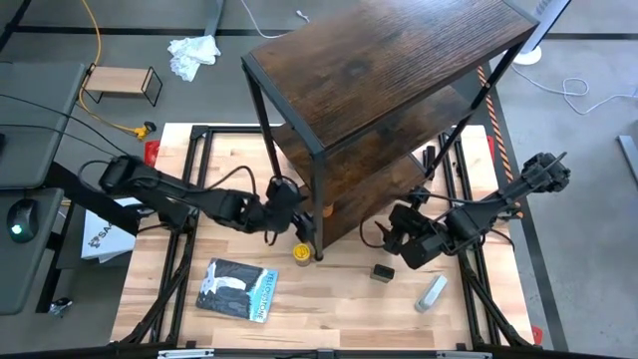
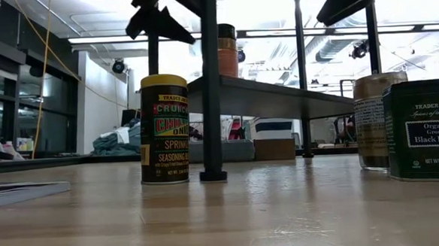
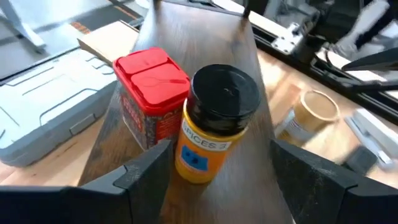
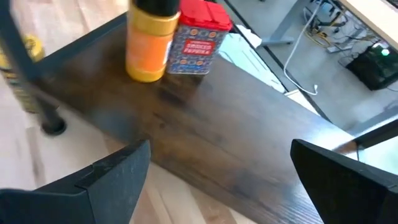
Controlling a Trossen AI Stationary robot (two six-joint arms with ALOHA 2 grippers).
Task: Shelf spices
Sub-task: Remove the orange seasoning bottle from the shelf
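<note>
The dark wood shelf stands at the table's far middle. On its lowest board stand a red-lidded spice tin and, beside it, an orange-brown jar with a black lid. My left gripper is open, one finger on each side of that jar without touching it. My right gripper is open over the same board, farther right, with nothing between its fingers. A yellow-lidded jar, a tan-lidded jar and a small black pepper tin stand on the table.
The shelf's black front leg stands right beside the yellow-lidded jar. A grey-white tube lies near the right front. A flat blue-grey packet lies at the left front. A small light-wood rack sits on the floor beyond.
</note>
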